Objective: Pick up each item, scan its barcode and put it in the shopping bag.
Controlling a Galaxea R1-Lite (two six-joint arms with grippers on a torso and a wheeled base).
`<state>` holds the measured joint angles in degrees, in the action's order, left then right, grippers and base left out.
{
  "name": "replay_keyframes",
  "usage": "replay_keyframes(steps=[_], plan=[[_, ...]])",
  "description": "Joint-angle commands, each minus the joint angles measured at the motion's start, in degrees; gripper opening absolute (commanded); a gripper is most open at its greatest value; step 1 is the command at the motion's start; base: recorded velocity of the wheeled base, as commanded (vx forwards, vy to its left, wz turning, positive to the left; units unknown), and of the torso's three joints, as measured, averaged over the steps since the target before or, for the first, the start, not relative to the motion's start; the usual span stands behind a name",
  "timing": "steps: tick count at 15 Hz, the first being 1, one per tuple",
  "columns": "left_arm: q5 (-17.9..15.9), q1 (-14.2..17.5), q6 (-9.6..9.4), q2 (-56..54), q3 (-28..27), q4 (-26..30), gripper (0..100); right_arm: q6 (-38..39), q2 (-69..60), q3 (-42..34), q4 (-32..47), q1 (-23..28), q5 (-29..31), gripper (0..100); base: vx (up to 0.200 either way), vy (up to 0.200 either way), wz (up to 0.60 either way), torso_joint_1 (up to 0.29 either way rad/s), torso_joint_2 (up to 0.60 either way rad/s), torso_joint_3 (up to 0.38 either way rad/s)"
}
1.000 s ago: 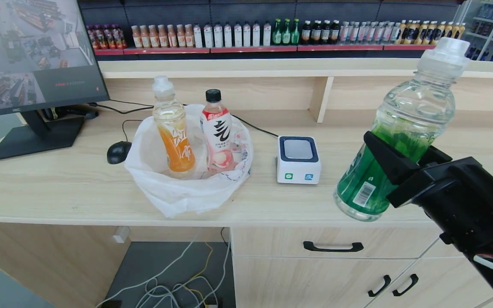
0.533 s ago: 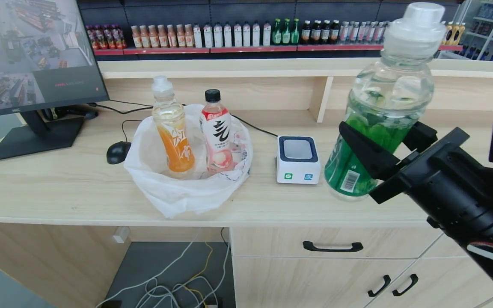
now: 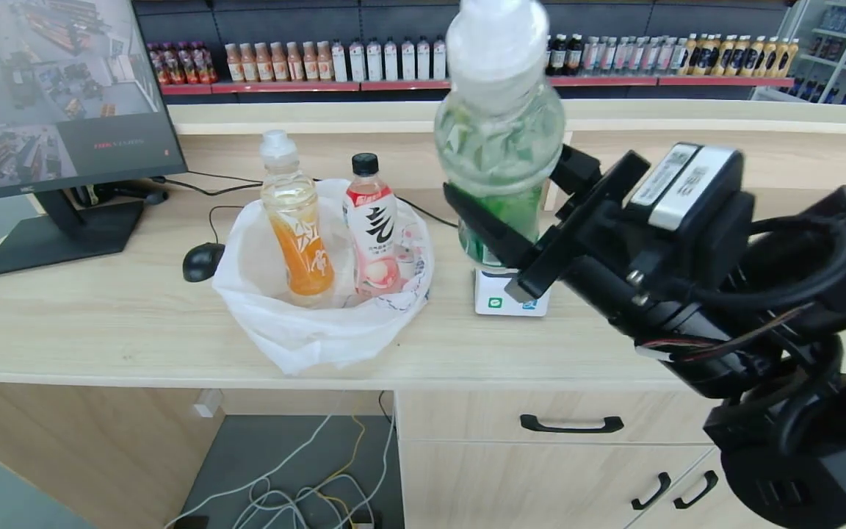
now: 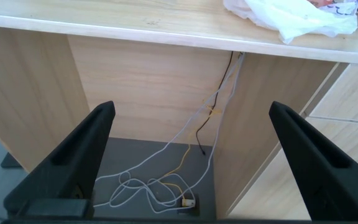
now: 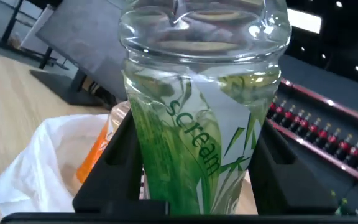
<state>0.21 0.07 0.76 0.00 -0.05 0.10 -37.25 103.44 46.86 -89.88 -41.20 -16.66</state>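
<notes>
Bottle (image 3: 500, 147) of green drink, upright with a pale cap on top, is clamped at its lower half between the black fingers of the right gripper (image 3: 522, 198). It hangs in the air directly over the scanner (image 3: 500, 300) — a small white box whose front edge shows beneath the bottle's base; whether the two touch I cannot tell.

Left of the scanner, on the wooden counter (image 3: 100, 323), sits the white plastic shopping bag (image 3: 305, 330), its mouth open. Two bottles stand upright inside it, side by side: an orange one (image 3: 297, 220) on the left and a pink-and-white one with a black cap (image 3: 373, 228) on the right.

Farther left lie a black mouse (image 3: 203, 261), just beside the bag, and a monitor (image 3: 48, 88) at the far left corner.

The left gripper (image 4: 191, 112) is low, in front of the counter and below its top — fingers spread wide with nothing between them, facing the loose cables (image 4: 166, 180) on the floor under the counter.
</notes>
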Motion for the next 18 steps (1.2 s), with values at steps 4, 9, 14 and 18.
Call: replay_keyframes(steps=[4, 9, 14, 18], plan=[[-0.03, 0.01, 0.04, 0.0, -0.04, -0.01, 100, -7.92, 8.18, 6.49, -0.12, 5.78, -10.58, 0, 0.0, 0.0, 0.0, 0.0, 0.0, 0.0], [0.06, 0.01, 0.04, 0.0, -0.04, -0.01, 100, -13.72, 10.38, 7.98, -0.12, 13.52, -18.76, 0, 0.0, 0.0, 0.0, 0.0, 0.0, 0.0], [0.06, 0.01, 0.04, 0.0, 0.05, -0.01, 100, -16.36, 15.48, 15.01, -0.12, 15.54, -22.89, 0, 0.0, 0.0, 0.0, 0.0, 0.0, 0.0], [0.06, 0.01, 0.04, 0.0, 0.05, -0.01, 100, -17.94, 17.06, 15.28, -0.12, 17.74, -26.67, 0, 0.0, 0.0, 0.0, 0.0, 0.0, 0.0]])
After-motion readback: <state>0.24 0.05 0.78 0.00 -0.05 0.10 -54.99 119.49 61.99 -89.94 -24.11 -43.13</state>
